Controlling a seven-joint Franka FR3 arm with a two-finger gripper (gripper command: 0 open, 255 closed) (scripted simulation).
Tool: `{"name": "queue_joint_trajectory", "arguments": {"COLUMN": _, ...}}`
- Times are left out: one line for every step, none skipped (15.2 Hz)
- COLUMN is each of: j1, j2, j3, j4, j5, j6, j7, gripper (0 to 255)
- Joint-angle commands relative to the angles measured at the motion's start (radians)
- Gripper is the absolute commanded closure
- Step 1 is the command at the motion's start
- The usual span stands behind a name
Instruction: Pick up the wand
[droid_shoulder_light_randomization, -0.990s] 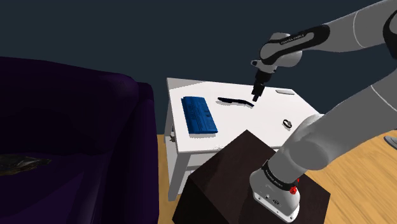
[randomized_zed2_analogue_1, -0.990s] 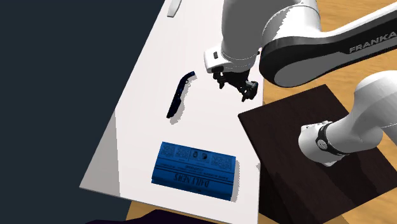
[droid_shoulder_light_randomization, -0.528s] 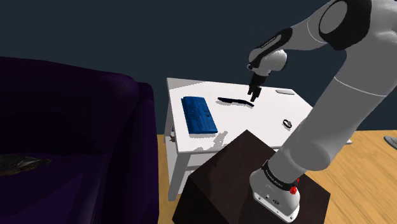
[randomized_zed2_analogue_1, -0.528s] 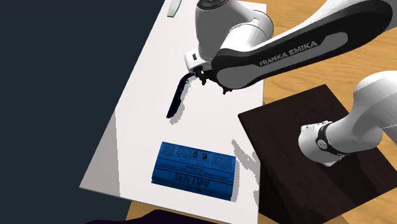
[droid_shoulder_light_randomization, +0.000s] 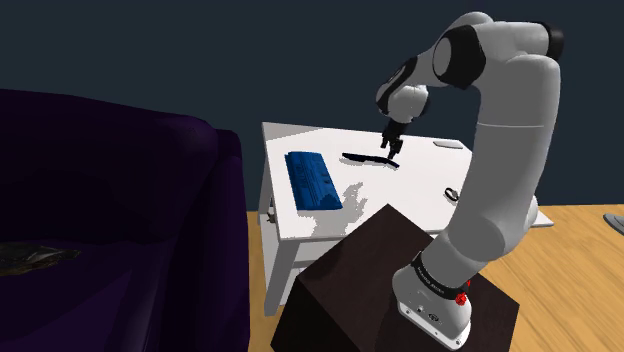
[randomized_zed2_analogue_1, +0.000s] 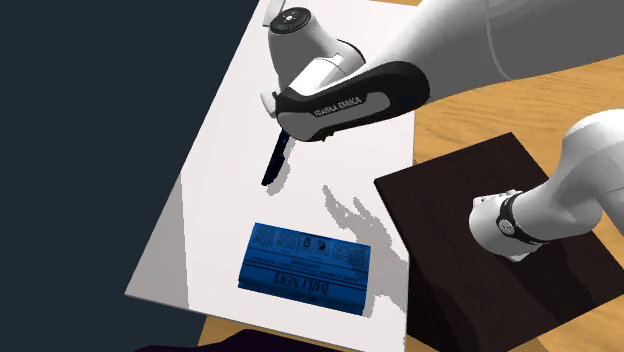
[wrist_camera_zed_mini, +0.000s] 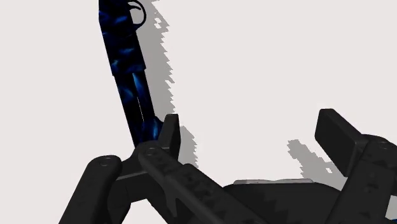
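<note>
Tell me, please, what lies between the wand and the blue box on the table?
Only bare white tabletop separates the dark wand from the blue box, as the second exterior view shows.

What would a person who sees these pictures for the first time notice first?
Probably the big white arm bent down over the white table, its black tool open beside one end of the dark blue wand. Next, the bright blue box on the same table, and the dark purple sofa at the shoulder view's left.
</note>
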Motion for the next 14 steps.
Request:
{"name": "queue_joint_trajectory", "arguments": {"j1": -0.053, "j2": 0.082, "j3": 0.044, "j4": 0.084, "j5": 0.039, "j6": 0.001, "j7": -0.065, "gripper": 0}}
{"name": "queue_joint_trajectory", "arguments": {"j1": -0.078, "j2": 0.120, "j3": 0.063, "j4": 0.126, "j5": 0.052, "j6": -0.001, "j7": -0.090, "gripper": 0}}
{"name": "queue_joint_trajectory", "arguments": {"j1": -0.101, "j2": 0.157, "j3": 0.081, "j4": 0.170, "j5": 0.062, "j6": -0.004, "j7": -0.113, "gripper": 0}}
{"name": "queue_joint_trajectory", "arguments": {"j1": -0.123, "j2": 0.194, "j3": 0.099, "j4": 0.215, "j5": 0.071, "j6": -0.008, "j7": -0.134, "gripper": 0}}
{"name": "queue_joint_trajectory", "arguments": {"j1": -0.144, "j2": 0.231, "j3": 0.115, "j4": 0.262, "j5": 0.078, "j6": -0.012, "j7": -0.154, "gripper": 0}}
{"name": "queue_joint_trajectory", "arguments": {"j1": -0.165, "j2": 0.268, "j3": 0.131, "j4": 0.311, "j5": 0.083, "j6": -0.018, "j7": -0.172, "gripper": 0}}
{"name": "queue_joint_trajectory", "arguments": {"j1": -0.185, "j2": 0.305, "j3": 0.146, "j4": 0.362, "j5": 0.087, "j6": -0.024, "j7": -0.188, "gripper": 0}}
{"name": "queue_joint_trajectory", "arguments": {"j1": -0.193, "j2": 0.321, "j3": 0.152, "j4": 0.384, "j5": 0.088, "j6": -0.028, "j7": -0.194, "gripper": 0}}
{"name": "queue_joint_trajectory", "arguments": {"j1": -0.196, "j2": 0.331, "j3": 0.156, "j4": 0.386, "j5": 0.092, "j6": -0.020, "j7": -0.196, "gripper": 0}}
{"name": "queue_joint_trajectory", "arguments": {"j1": -0.199, "j2": 0.340, "j3": 0.161, "j4": 0.388, "j5": 0.096, "j6": -0.013, "j7": -0.198, "gripper": 0}}
{"name": "queue_joint_trajectory", "arguments": {"j1": -0.202, "j2": 0.350, "j3": 0.165, "j4": 0.391, "j5": 0.100, "j6": -0.006, "j7": -0.199, "gripper": 0}}
{"name": "queue_joint_trajectory", "arguments": {"j1": -0.206, "j2": 0.360, "j3": 0.169, "j4": 0.393, "j5": 0.104, "j6": 0.002, "j7": -0.201, "gripper": 0}}
{"name": "queue_joint_trajectory", "arguments": {"j1": -0.209, "j2": 0.369, "j3": 0.173, "j4": 0.396, "j5": 0.107, "j6": 0.009, "j7": -0.202, "gripper": 0}}
{"name": "queue_joint_trajectory", "arguments": {"j1": -0.212, "j2": 0.379, "j3": 0.178, "j4": 0.399, "j5": 0.111, "j6": 0.016, "j7": -0.204, "gripper": 0}}
